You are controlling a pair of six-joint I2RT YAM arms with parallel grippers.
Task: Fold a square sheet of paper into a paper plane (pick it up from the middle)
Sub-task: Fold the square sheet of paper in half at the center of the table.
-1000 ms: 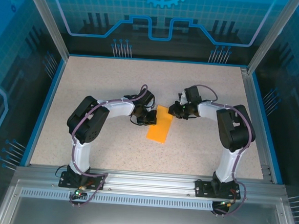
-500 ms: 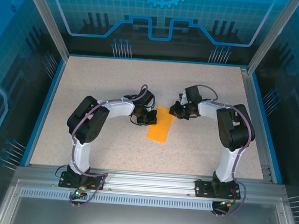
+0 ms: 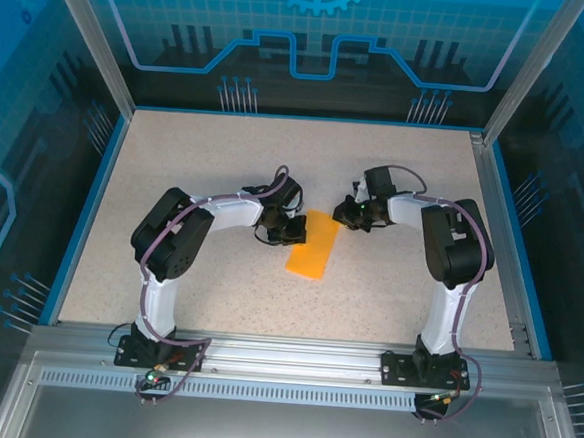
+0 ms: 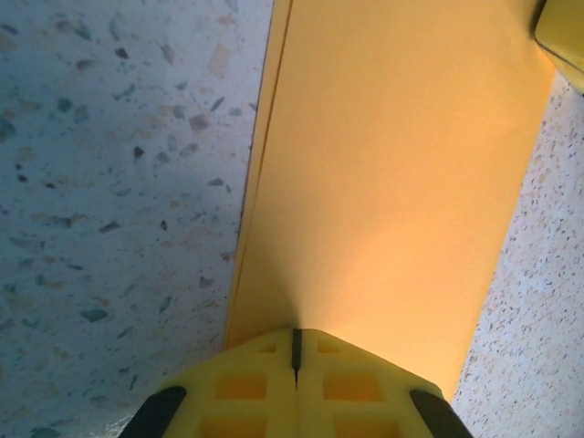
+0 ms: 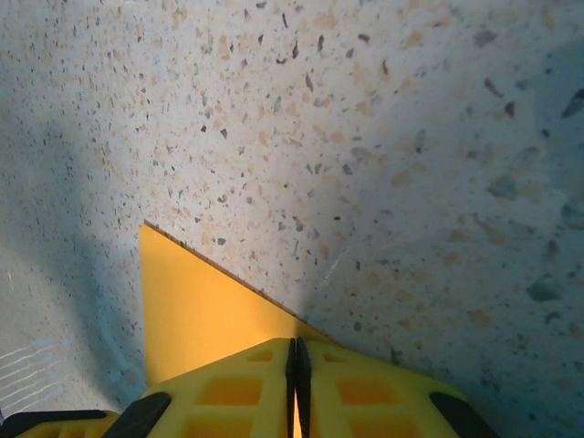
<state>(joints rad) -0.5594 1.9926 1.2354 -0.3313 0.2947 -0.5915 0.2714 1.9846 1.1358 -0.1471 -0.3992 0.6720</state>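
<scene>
The square sheet of paper (image 3: 310,248) is bright orange and lies folded into a narrow rectangle mid-table. My left gripper (image 3: 293,231) is shut, its tips resting on the sheet's upper left part. In the left wrist view the paper (image 4: 392,182) stretches away from the closed left gripper (image 4: 296,339), with a doubled edge along its left side. My right gripper (image 3: 340,214) sits at the sheet's top right corner. In the right wrist view the right gripper (image 5: 297,351) is slightly open over that corner of the paper (image 5: 192,310), an orange sliver between its jaws. The paper plane is out of view.
The speckled tabletop (image 3: 226,154) is bounded by a blue rim and clear walls (image 3: 494,193). One right-gripper finger (image 4: 561,32) shows at the top right of the left wrist view. Both arm bases stand at the near rail (image 3: 292,364).
The right arm has shifted slightly, its gripper edging a little up and right at the paper's corner. The left arm and the sheet have stayed put.
</scene>
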